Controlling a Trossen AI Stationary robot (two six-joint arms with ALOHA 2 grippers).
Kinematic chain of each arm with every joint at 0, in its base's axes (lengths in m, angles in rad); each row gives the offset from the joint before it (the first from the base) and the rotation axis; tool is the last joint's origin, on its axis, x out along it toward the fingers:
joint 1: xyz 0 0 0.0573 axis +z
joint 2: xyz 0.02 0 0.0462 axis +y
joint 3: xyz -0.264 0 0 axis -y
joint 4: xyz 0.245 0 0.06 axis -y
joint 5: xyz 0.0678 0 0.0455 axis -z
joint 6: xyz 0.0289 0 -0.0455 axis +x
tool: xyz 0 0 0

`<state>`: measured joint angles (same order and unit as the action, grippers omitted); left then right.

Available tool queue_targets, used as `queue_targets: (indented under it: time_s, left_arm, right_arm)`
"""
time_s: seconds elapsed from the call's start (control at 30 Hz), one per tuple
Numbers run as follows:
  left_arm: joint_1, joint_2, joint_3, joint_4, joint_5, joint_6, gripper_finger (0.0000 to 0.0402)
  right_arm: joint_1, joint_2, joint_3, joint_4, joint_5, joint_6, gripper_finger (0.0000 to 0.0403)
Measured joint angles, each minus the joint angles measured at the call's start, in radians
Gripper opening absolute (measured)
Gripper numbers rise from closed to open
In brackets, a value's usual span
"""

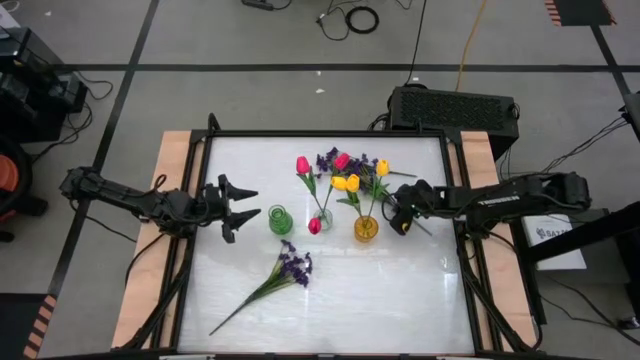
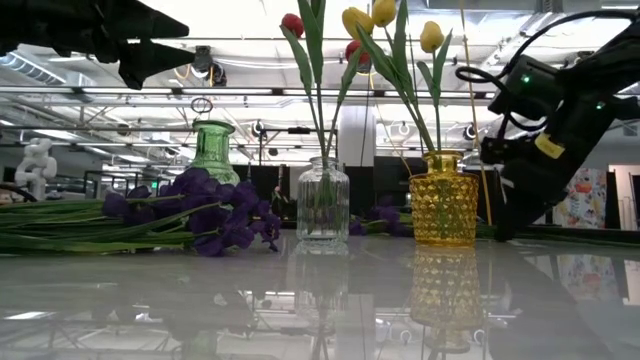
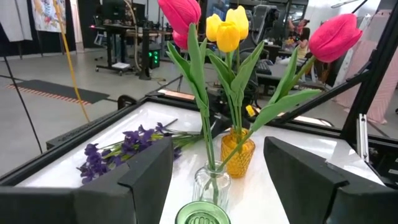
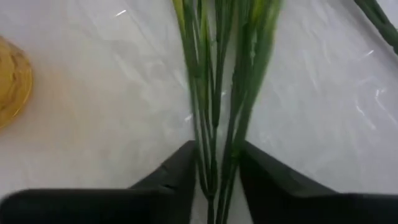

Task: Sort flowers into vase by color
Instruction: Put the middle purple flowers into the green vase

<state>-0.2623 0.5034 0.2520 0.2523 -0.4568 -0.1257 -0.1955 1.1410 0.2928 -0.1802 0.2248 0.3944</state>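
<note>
Three small vases stand in a row mid-table: a green vase [image 1: 281, 220], a clear vase [image 1: 322, 218] with pink-red tulips [image 1: 302, 164], and a yellow vase [image 1: 366, 228] with yellow tulips [image 1: 346, 183]. One purple sprig [image 1: 294, 265] lies flat toward the near edge. A second purple sprig [image 1: 328, 159] lies behind the vases, its stems running right. My right gripper [image 1: 400, 214] is down on those stems, right of the yellow vase, closing on them. My left gripper [image 1: 248, 207] hovers open and level just left of the green vase, holding nothing. My right gripper is closing on the bundle of green stems [image 4: 214, 134] of the far purple sprig between its two fingers [image 4: 180, 171]. The fingers slant down from the table's right side and run roughly along the stems. The stems lie on the white tabletop.
The white tabletop [image 1: 400, 300] has a dark frame and wooden side strips. Open surface lies toward the near right. A black box [image 1: 455, 108] sits beyond the far edge. The tulips stand much taller than their vases [image 2: 322, 200].
</note>
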Motion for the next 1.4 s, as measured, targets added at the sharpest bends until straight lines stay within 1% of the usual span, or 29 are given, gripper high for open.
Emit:
queue_targets:
  time_s: [0.13, 0.2, 0.37, 0.53, 0.63, 0.73, 0.83, 0.93, 1.0, 1.07, 1.2, 1.27, 1.33, 1.4]
  left_arm:
    - [0.0, 0.0, 0.0, 0.0, 0.0, 0.0, 0.0255]
    - [0.0, 0.0, 0.0, 0.0, 0.0, 0.0, 0.0255]
    - [0.0, 0.0, 0.0, 0.0, 0.0, 0.0, 0.0255]
    - [0.0, 0.0, 0.0, 0.0, -0.001, 0.0, 0.0255]
    - [0.0, 0.0, 0.0, 0.0, -0.001, 0.0, 0.0255]
    - [0.0, 0.0, 0.0, 0.0, -0.002, 0.0, 0.0255]
    - [0.0, 0.0, 0.0, 0.0, -0.006, 0.0, 0.0255]
    - [0.0, 0.0, 0.0, 0.0, -0.006, 0.0, 0.0255]
    - [0.0, 0.0, 0.0, 0.002, -0.007, 0.0, 0.0255]
    - [0.0, 0.0, 0.0, 0.011, -0.014, 0.0, 0.0255]
    - [0.0, 0.0, 0.0, 0.05, -0.023, -0.002, 0.0255]
    - [0.0, 0.0, 0.0, 0.078, -0.03, -0.026, 0.0255]
    - [0.0, 0.0, 0.0, 0.107, -0.08, -0.036, 0.0255]
    - [0.0, 0.0, 0.0, 0.131, -0.126, 0.002, 0.0255]
  right_arm:
    - [-0.001, -0.025, -0.002, -0.01, 0.005, 0.012, 0.0038]
    - [-0.001, -0.037, -0.003, -0.016, 0.008, 0.012, 0.0012]
    - [-0.001, -0.082, -0.004, -0.018, 0.011, 0.018, 0.0014]
    - [-0.001, -0.165, -0.004, -0.021, 0.008, 0.067, 0.0004]
    - [-0.001, -0.232, -0.004, -0.046, -0.032, 0.097, 0.0004]
    - [0.0, -0.299, 0.023, -0.142, -0.072, 0.133, 0.0003]
    - [0.001, -0.362, 0.074, -0.241, -0.074, 0.151, 0.0002]
    - [0.001, -0.418, 0.129, -0.27, -0.063, 0.142, 0.0001]
    - [0.001, -0.449, 0.175, -0.26, -0.032, 0.12, 0.0001]
    - [0.001, -0.473, 0.224, -0.247, 0.024, 0.089, 0.0001]
    - [0.001, -0.499, 0.324, -0.226, 0.171, -0.006, 0.0001]
    - [0.001, -0.5, 0.373, -0.204, 0.26, -0.068, 0.0001]
    - [0.001, -0.499, 0.406, -0.152, 0.323, -0.149, 0.0002]
    - [0.0, -0.497, 0.424, -0.05, 0.329, -0.234, 0.0002]
